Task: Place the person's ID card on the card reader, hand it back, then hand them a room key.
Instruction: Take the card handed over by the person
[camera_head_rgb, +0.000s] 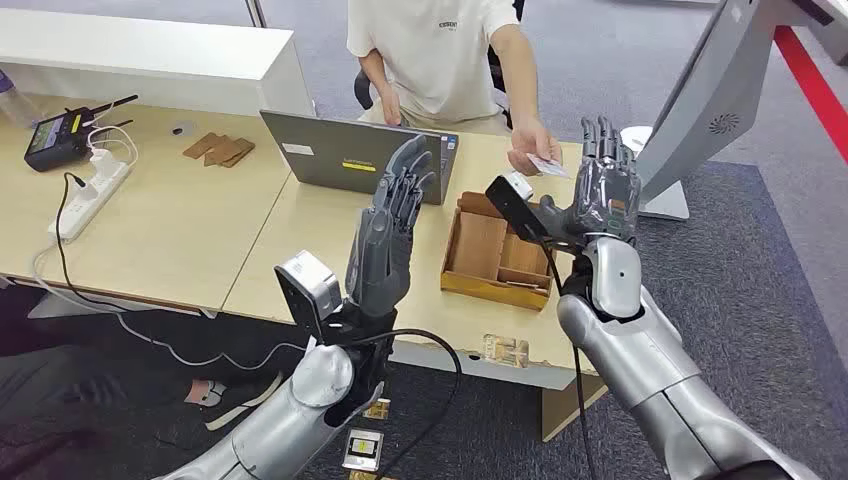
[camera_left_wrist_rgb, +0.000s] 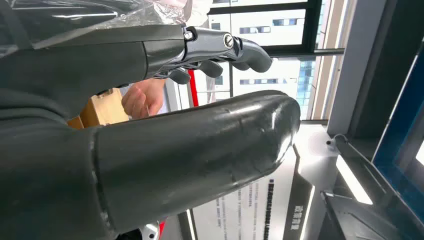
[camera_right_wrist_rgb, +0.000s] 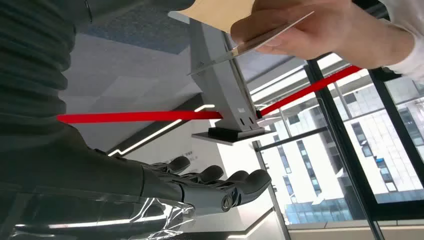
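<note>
My right hand (camera_head_rgb: 605, 185) is raised over the right end of the desk (camera_head_rgb: 190, 230), fingers straight and slightly apart, pointing up, with nothing in it. Just beside its fingertips, a person's hand (camera_head_rgb: 530, 150) reaches across from the far side of the desk and pinches a thin pale card (camera_head_rgb: 545, 166) by one end; in my right wrist view the card (camera_right_wrist_rgb: 250, 42) shows edge-on between the person's thumb and fingers, close to my open palm but not touching it. My left hand (camera_head_rgb: 395, 225) is raised too, nearer the middle of the desk, fingers extended and apart, empty; from its wrist camera I see its thick thumb (camera_left_wrist_rgb: 200, 150) and the darker fingers (camera_left_wrist_rgb: 235, 47) stretched out with nothing between them. Between my two hands on the desk sits an open wooden box (camera_head_rgb: 500, 255) with compartments, holding flat wooden pieces. Behind my left hand stands a grey laptop (camera_head_rgb: 350, 155), its lid turned towards me. Further left lie a few small wooden slabs (camera_head_rgb: 218, 150), a white power strip (camera_head_rgb: 90, 195) with a cable, and a black handheld device (camera_head_rgb: 60, 135) near the desk's far corner. The person in a light T-shirt (camera_head_rgb: 430, 50) sits behind the laptop. A grey stand (camera_head_rgb: 700, 110) with a white base rises at the right end of the desk.
</note>
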